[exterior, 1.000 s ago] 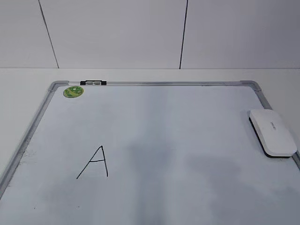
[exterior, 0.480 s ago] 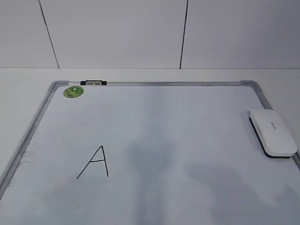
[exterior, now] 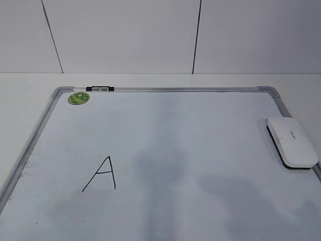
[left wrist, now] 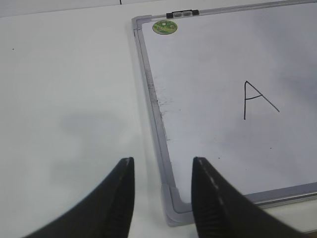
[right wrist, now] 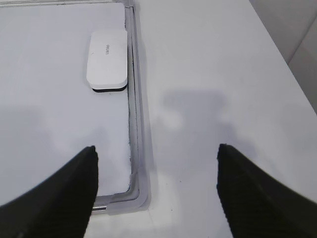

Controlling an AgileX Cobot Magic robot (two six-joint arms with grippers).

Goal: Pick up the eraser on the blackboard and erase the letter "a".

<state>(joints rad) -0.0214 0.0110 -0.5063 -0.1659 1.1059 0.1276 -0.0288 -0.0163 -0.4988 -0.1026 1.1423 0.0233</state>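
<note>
Meanwhile eraser [exterior: 292,141] flat on whiteboard [exterior: 165,90] (right edge), untouched

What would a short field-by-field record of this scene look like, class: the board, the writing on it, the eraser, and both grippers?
Board: large white dry-erase board with grey metal frame, lying flat on a white table
Sticker: round green sticker, far left corner of board
Writing: black marker capital letter A, left half of board; no lowercase a visible
Eraser: white rounded plastic eraser with black underside, on the board at its right edge, untouched
Left gripper: open, empty, above the board's near left corner
Right gripper: open, empty, short of the eraser
</note>
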